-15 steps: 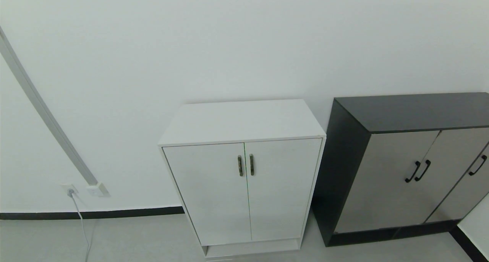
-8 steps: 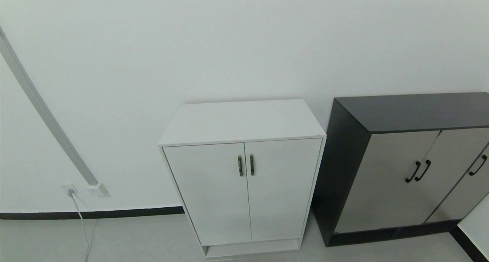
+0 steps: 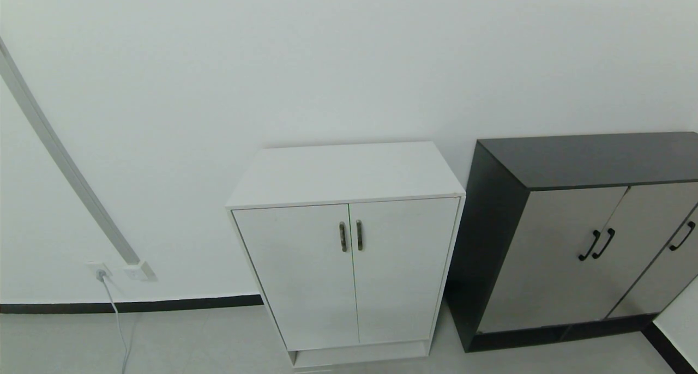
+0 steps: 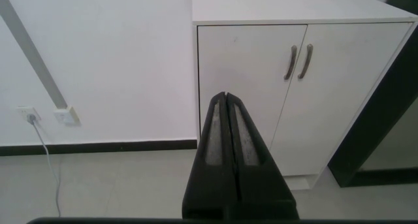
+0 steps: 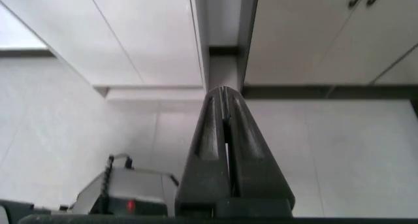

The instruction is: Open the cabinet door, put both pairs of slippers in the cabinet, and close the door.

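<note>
A white two-door cabinet [image 3: 349, 265] stands against the wall, both doors closed, with two bronze handles [image 3: 350, 236] side by side at the centre seam. The left wrist view shows the same cabinet [image 4: 300, 87] and its handles [image 4: 298, 61] ahead of my left gripper [image 4: 225, 96], which is shut, holds nothing, and stays well short of the doors. My right gripper [image 5: 224, 92] is shut and empty, well above the floor, pointing at the gap between the white cabinet [image 5: 130, 34] and the black one [image 5: 313, 34].
A black cabinet with silver doors [image 3: 578, 237] stands right beside the white one. A wall socket with a plugged-in cable [image 3: 101, 273] and a slanted cable duct [image 3: 60, 156] are on the left. Grey floor [image 3: 163, 341] lies open in front.
</note>
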